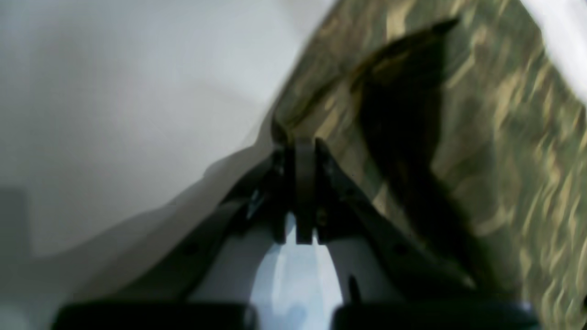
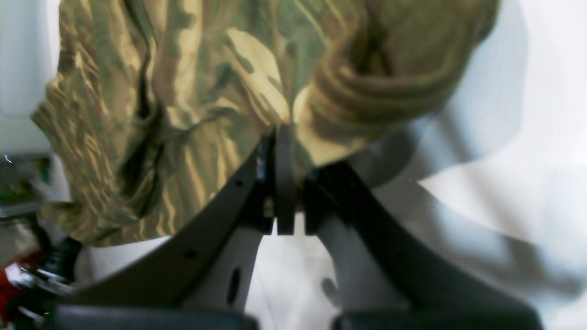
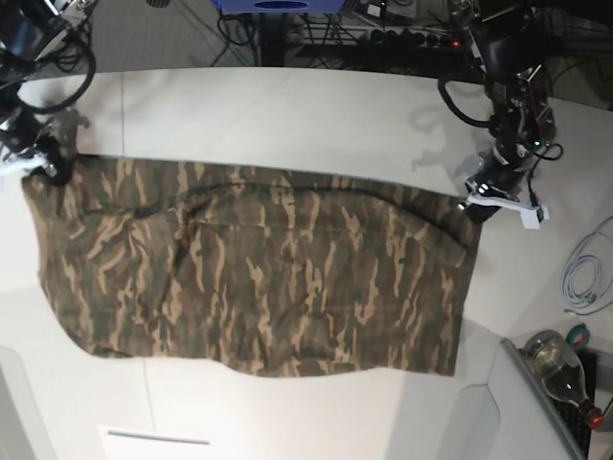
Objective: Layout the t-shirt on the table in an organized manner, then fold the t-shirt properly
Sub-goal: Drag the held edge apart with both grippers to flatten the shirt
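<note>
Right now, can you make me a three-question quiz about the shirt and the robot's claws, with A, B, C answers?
1. Where does the left gripper hold the t-shirt?
A. At the top corner on the base view's right
B. In the middle
C. At the bottom edge

2. What colours are on the t-shirt?
A. Red and white stripes
B. Brown, tan and dark-green camouflage
C. Plain blue

3. What is the right gripper doing?
A. Wide open above the table
B. Shut on the t-shirt
C. Holding a bottle

Answers:
1. A, since the base view shows the arm meeting the cloth at that corner.
2. B, since the camouflage pattern shows in all three views.
3. B, since the right wrist view shows its jaws pressed together with cloth pinched at the tip.
</note>
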`<state>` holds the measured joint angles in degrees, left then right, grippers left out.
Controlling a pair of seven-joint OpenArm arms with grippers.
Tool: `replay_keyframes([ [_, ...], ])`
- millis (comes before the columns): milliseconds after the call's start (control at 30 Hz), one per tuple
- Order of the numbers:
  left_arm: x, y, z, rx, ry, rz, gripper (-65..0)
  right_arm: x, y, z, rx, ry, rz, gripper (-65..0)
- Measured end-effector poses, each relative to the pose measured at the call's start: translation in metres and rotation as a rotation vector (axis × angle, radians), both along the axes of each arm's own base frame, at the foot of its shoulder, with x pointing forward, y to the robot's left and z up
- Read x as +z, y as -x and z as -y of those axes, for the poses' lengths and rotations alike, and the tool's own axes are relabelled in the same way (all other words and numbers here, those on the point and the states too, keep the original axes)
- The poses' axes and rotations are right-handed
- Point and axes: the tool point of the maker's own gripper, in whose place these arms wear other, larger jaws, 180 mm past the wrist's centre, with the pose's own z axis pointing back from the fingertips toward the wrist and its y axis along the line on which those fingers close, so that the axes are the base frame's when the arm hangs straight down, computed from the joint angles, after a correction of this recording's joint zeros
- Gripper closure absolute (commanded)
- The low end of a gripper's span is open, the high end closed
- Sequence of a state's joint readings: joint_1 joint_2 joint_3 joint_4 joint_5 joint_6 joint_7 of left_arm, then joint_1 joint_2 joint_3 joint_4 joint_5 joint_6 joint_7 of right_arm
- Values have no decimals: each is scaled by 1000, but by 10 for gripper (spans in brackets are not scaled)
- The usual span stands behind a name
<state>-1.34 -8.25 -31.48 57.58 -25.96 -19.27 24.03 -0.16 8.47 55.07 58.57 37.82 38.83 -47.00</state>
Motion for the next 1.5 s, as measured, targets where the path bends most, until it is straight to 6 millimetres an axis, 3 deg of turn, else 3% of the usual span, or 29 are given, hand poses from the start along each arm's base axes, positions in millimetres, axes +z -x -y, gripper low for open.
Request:
replay_keyframes([
  [133, 26, -7, -2, -18, -33, -37, 0, 34, -29, 13, -20, 20, -37, -3],
  [333, 113, -70, -5, -16, -71, 120, 0, 100, -96, 11, -32, -24, 46, -3],
  [400, 134, -73, -10, -8, -90, 160, 0, 121, -104, 12, -10, -5, 69, -3],
  [467, 135, -64, -17, 10, -93, 152, 0, 129, -102, 15, 5, 11, 77, -3],
  [533, 115, -46, -17, 22, -86, 100, 0, 112, -88, 15, -5, 1, 38, -3],
  [667, 46, 15, -17, 52, -50, -93, 0, 32, -26, 6, -52, -78, -161, -2],
  [767, 25, 38, -24, 99, -70, -86, 0, 1, -1, -3, -56, -112, -206, -2],
  [867, 11, 56, -27, 126, -81, -99, 0, -9, 9, -5, -56, -107, -187, -2],
  [1133, -1, 86, -28, 128, -88, -143, 0, -26, 59, -6, -7, -80, -252, -2],
  [1367, 4, 116, -31, 108, -127, -170, 0, -30, 83, -6, 5, -79, -260, -2],
  [1500, 5, 118, -33, 111, -139, -158, 0, -30, 93, -7, 10, -60, -274, -2],
])
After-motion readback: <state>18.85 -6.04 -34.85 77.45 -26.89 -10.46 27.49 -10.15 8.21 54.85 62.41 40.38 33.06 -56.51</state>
